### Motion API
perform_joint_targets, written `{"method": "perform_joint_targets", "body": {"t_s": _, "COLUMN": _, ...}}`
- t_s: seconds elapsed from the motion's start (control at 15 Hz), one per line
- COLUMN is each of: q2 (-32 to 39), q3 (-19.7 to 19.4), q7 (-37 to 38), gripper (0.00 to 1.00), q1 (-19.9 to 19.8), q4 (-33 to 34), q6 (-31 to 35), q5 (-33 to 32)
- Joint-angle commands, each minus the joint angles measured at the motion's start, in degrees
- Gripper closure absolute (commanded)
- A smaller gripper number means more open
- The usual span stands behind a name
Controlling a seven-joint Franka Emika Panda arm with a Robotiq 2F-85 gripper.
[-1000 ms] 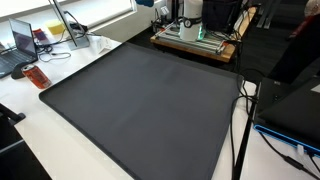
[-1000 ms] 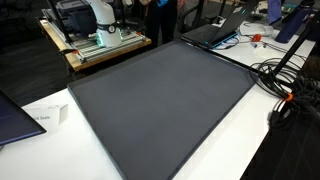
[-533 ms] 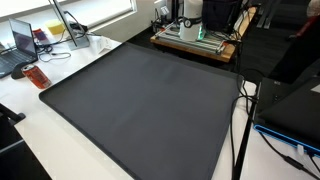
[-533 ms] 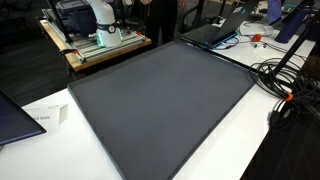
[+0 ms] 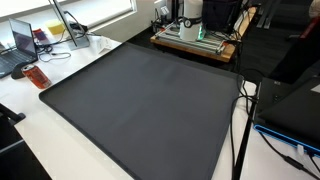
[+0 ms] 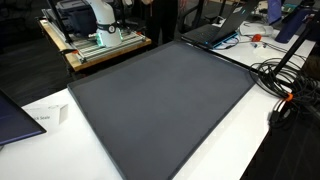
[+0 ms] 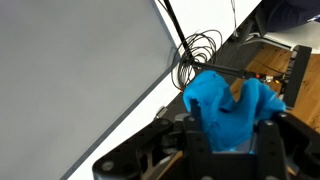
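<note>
One blue cloth [image 7: 228, 105] sits bunched in the end effector [image 7: 232, 132], whose fingers pinch it, held up over the bench [image 7: 140, 112] edge beside the grey mat [image 7: 70, 70]. It is lifted but not yet set down; the cables [image 7: 200, 50] lie farther off.

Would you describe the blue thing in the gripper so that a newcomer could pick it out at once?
In the wrist view, find the grey mat on the white table, then the gripper past its edge. Pinched there is a crumpled blue cloth, the only bright, soft thing among black cables.

Crumpled blue cloth [image 7: 226, 103] (bunched up) sits in the hand [image 7: 234, 138].
</note>
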Motion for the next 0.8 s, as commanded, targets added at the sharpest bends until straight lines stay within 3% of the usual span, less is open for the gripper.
{"method": "perform_joint_targets", "body": {"t_s": 0.0, "q2": -0.17, "q3": 1.20, "q7": 5.43, "gripper": 1.00, "q1": 0.67, "q4": 2.74, "q6": 0.26, "q5": -1.89}}
{"method": "perform_joint_targets", "body": {"t_s": 0.27, "q2": -0.54, "q3": 1.66, "q7": 7.20, "gripper": 1.00, "q1": 0.63, "q4": 3.07, "q6": -0.57, "q5": -4.03}}
{"method": "perform_joint_targets", "body": {"t_s": 0.33, "q2": -0.60, "q3": 1.77, "q7": 7.43, "gripper": 0.75, "q1": 0.55, "q4": 3.03, "q6": -0.78, "q5": -5.12}}
{"method": "perform_joint_targets", "body": {"t_s": 0.47, "q2": -0.67, "q3": 1.86, "q7": 7.71, "gripper": 0.68, "q1": 0.53, "q4": 3.05, "q6": -1.23, "q5": -7.39}}
{"method": "perform_joint_targets", "body": {"t_s": 0.73, "q2": -0.44, "q3": 1.99, "q7": 7.72, "gripper": 0.39, "q1": 0.59, "q4": 3.52, "q6": -2.65, "q5": -10.69}}
